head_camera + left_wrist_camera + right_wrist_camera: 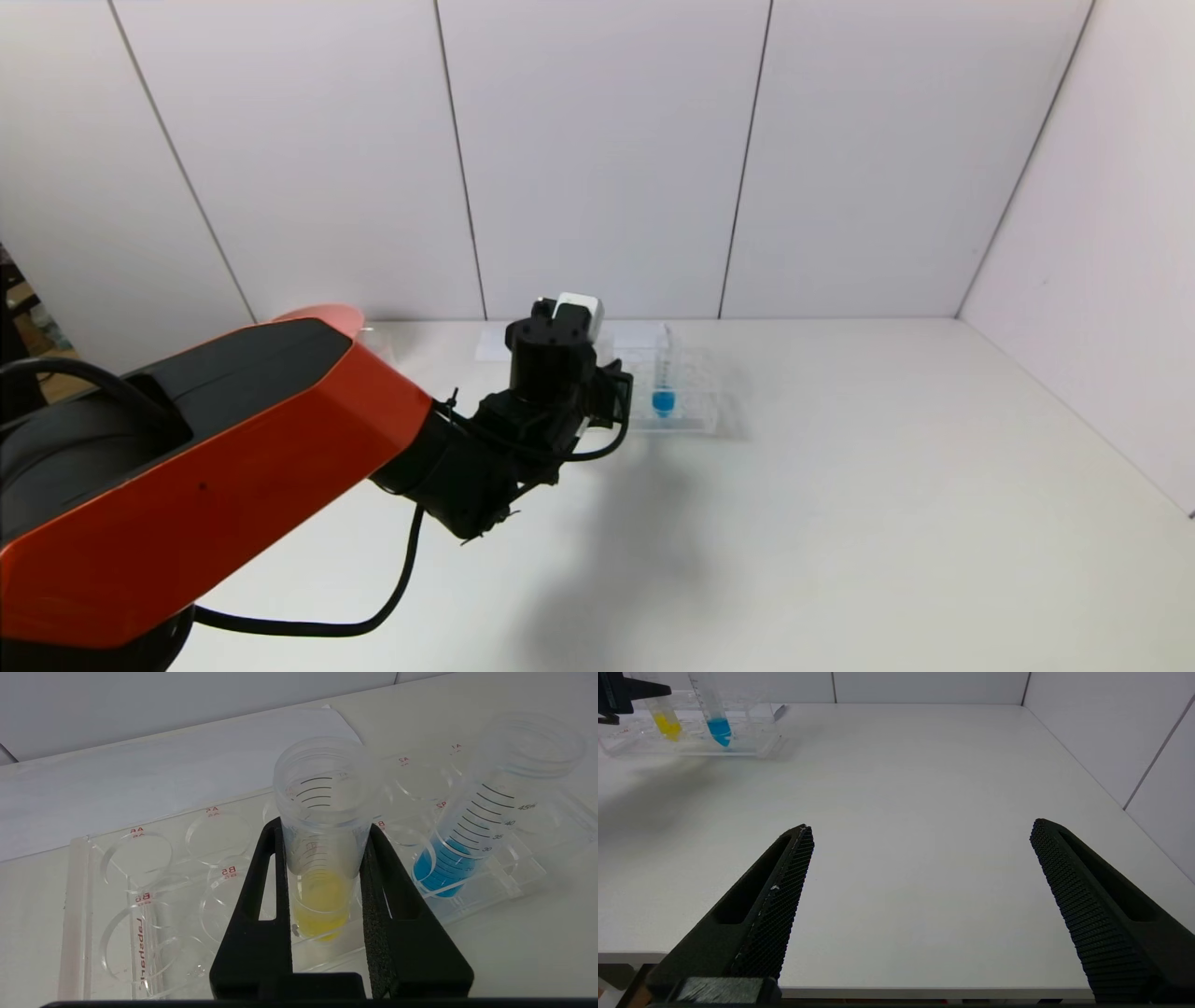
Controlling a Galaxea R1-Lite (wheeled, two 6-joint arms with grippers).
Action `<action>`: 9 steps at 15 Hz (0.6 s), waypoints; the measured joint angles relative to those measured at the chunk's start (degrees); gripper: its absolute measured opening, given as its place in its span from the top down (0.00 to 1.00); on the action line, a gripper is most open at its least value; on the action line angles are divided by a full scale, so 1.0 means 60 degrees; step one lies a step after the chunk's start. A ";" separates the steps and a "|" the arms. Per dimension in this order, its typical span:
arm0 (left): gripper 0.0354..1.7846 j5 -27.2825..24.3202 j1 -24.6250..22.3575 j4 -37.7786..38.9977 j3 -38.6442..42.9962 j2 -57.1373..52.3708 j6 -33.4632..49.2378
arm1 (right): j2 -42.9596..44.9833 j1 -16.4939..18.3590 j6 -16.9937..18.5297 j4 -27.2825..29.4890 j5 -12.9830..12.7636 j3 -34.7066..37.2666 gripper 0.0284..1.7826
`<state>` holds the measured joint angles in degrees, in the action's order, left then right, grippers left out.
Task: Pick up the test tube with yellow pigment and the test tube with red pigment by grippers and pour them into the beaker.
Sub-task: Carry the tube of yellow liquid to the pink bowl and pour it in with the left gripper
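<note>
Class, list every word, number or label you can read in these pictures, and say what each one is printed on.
"Labshark", red, on the end wall of the clear tube rack.
"B5", "B6", "A5", "A6", "A2", red, beside holes in the rack's top plate.
"45", "40", "35", "30", black scale on the blue-liquid tube.
The scale on the test tube with yellow pigment: its numbers are too blurred to read.

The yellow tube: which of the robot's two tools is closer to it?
The left tool: it is shut on the yellow tube in the rack. The right tool hangs open over bare table, well away.
</note>
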<state>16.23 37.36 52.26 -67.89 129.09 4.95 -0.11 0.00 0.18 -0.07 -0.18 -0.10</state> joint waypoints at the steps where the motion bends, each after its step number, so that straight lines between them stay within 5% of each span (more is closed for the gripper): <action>1: 0.77 0.0000 0.0000 0.0004 0.0004 -0.0028 -0.0018 | 0.0000 0.0000 0.0000 0.0000 0.0000 0.0000 0.05; 9: 0.77 0.0006 -0.0022 0.0100 -0.0069 -0.0388 -0.0299 | 0.0000 0.0000 0.0000 0.0000 -0.0006 0.0000 0.05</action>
<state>16.26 37.23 52.86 -68.30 126.76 3.16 -0.11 0.00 0.18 -0.07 -0.22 -0.10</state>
